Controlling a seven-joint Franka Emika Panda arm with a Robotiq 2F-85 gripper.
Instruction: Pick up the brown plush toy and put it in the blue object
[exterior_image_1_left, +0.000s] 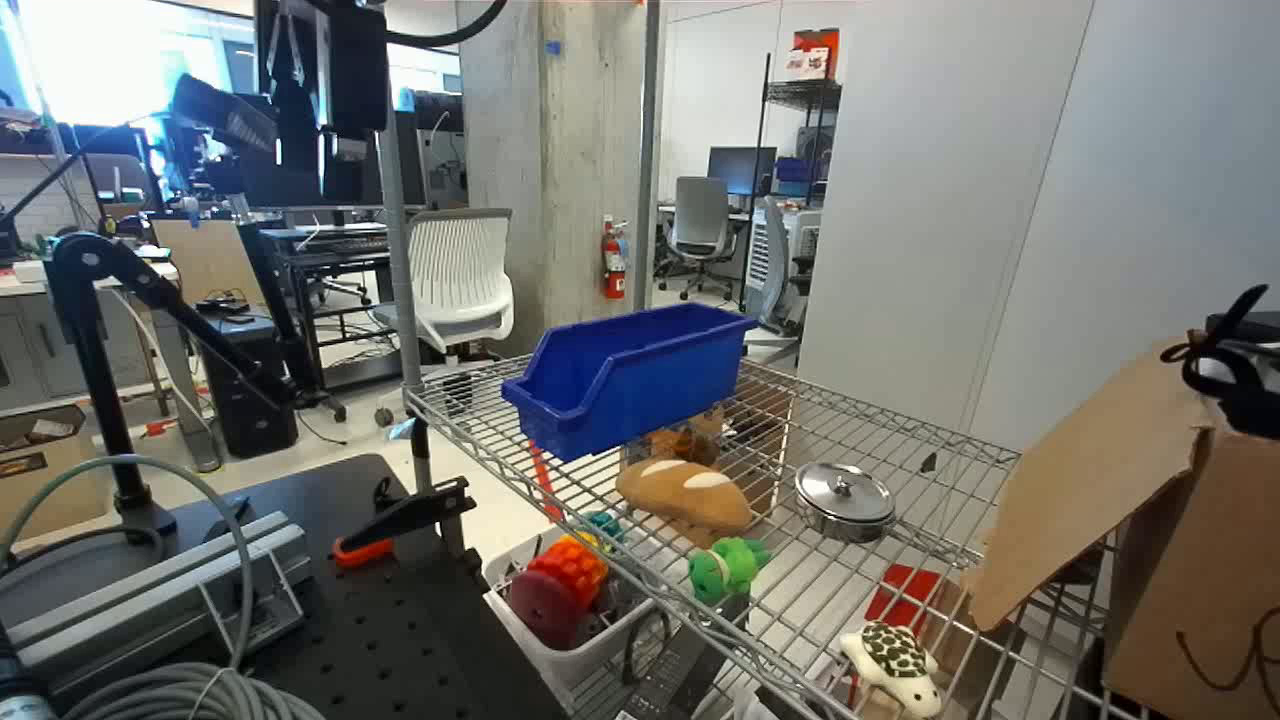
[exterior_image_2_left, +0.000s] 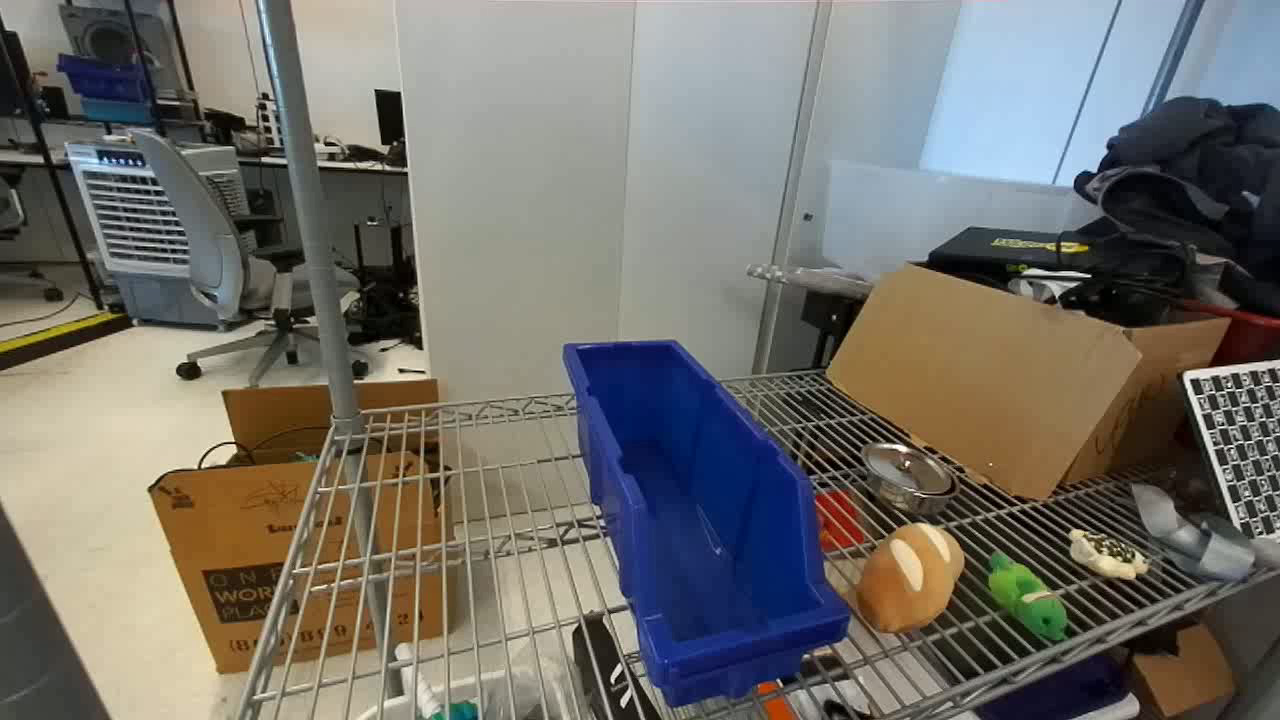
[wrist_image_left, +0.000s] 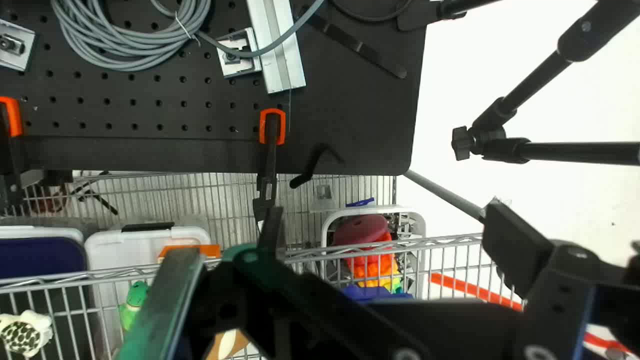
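Tan-brown plush toy (exterior_image_1_left: 672, 495) marked with off-white stripes; storage bin (exterior_image_1_left: 670, 385) coloured deep blue.
The cream turtle toy (exterior_image_1_left: 890, 655) is patterned with dark patches, the green toy (exterior_image_1_left: 708, 578) is crossed by a pale band, and the lidded pot (exterior_image_1_left: 845, 505) is finished in silver.

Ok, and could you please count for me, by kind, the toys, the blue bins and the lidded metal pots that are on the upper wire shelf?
Toys: 3 (brown plush toy, green toy, spotted turtle toy)
Blue bin: 1
Lidded metal pot: 1
Total: 5
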